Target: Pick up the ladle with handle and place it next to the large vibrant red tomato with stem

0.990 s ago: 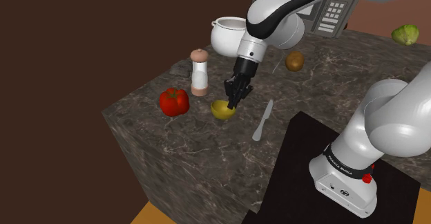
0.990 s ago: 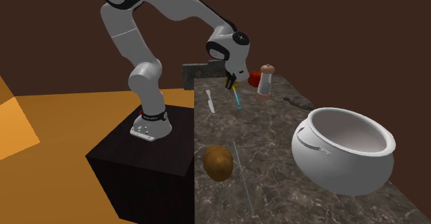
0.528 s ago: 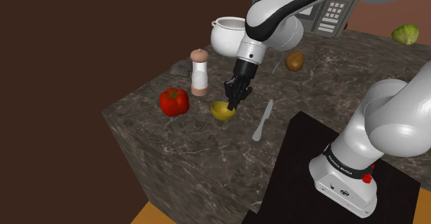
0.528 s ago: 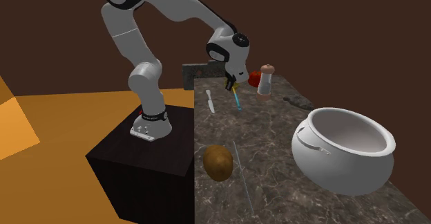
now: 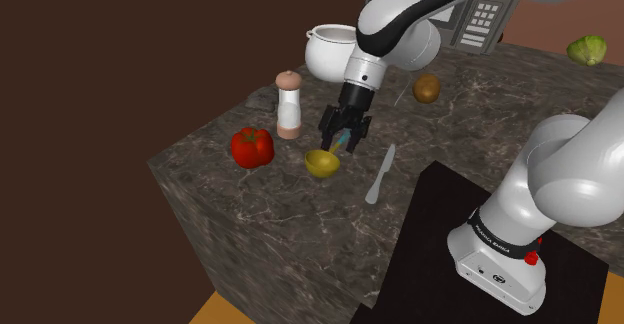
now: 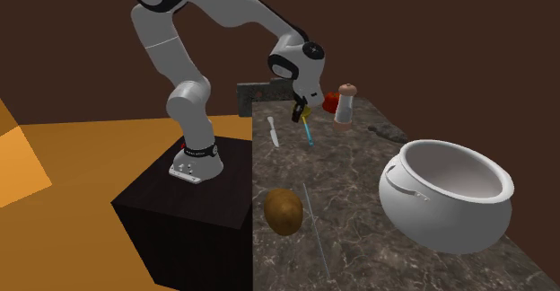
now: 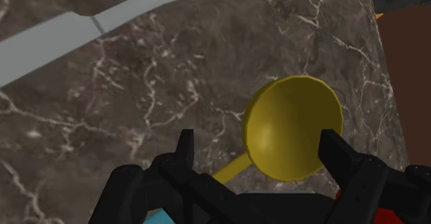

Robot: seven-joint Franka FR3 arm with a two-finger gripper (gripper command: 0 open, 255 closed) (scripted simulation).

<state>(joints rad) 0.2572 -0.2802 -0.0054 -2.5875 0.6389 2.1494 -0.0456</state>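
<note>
Ladle with a yellow bowl and a teal handle [image 5: 321,162] is lying on the dark veined stone tabletop [image 5: 270,212]. Its bowl points towards the shoulder view's left and the handle runs back under the robot's black two-finger hand [image 5: 343,137]. The hand hangs right over the spot where the bowl meets the stem, fingers spread well apart and gripping nothing. Wrist view shows it best: the two black fingers [image 7: 185,150] stand either side and the thin yellow stem passes between them without touching. One finger overlaps the rim of the bowl in that picture, and I can't tell if it actually touches.

Glossy red tomato [image 5: 252,147] sits near the bowl, off to the shoulder view's left, with a strip of bare stone between the two. A tall shaker-type thing, pale body with a brownish cap [image 5: 289,105], stands upright just behind that strip, so it's close to both. A grey table knife [image 5: 380,174] lies flat on the other side of the ladle, near the tabletop edge by the dark box stand [image 5: 440,222]. Further back there's a big white pot [image 5: 328,50] and a brown potato [image 5: 427,88]. Well off in the corner is a pale green leafy vegetable [image 5: 587,49]. The white arm [image 5: 400,12] comes in from the shoulder view's upper right, crossing in front of part of the pot.
</note>
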